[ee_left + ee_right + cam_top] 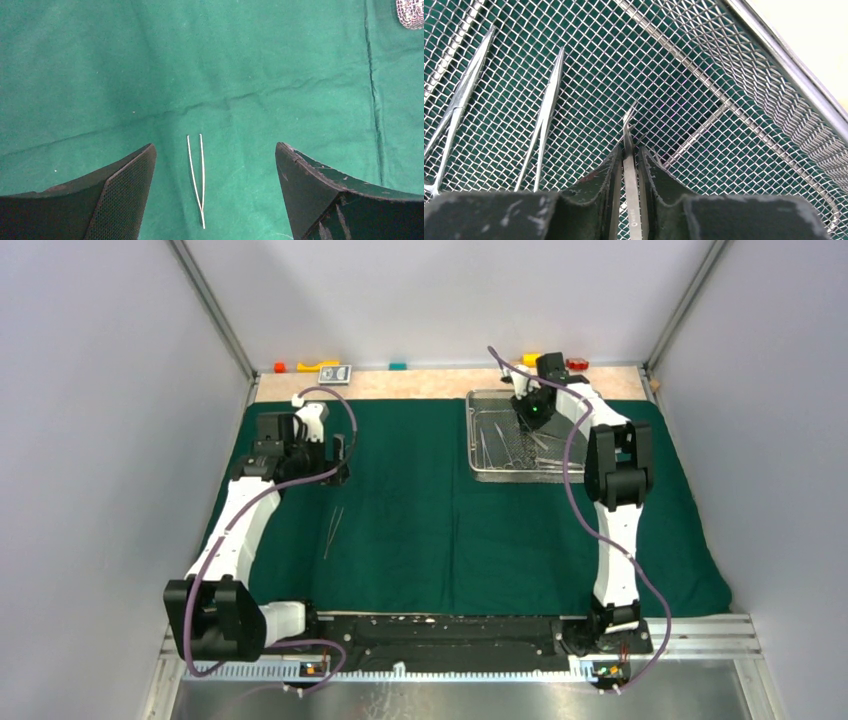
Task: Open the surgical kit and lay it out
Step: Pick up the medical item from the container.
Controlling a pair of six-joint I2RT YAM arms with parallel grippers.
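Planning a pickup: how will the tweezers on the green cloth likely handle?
The tweezers look thin and light; their splayed arms would probably spring together when pinched. Lying flat on the green cloth, they seem unlikely to roll, though polished steel may slip.

Green cloth [420, 530] across tan table [430, 383]

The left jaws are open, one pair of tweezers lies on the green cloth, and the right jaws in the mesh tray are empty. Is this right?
No: the right jaws are not empty. The right wrist view shows them closed on a steel instrument with a bent tip. The rest holds.
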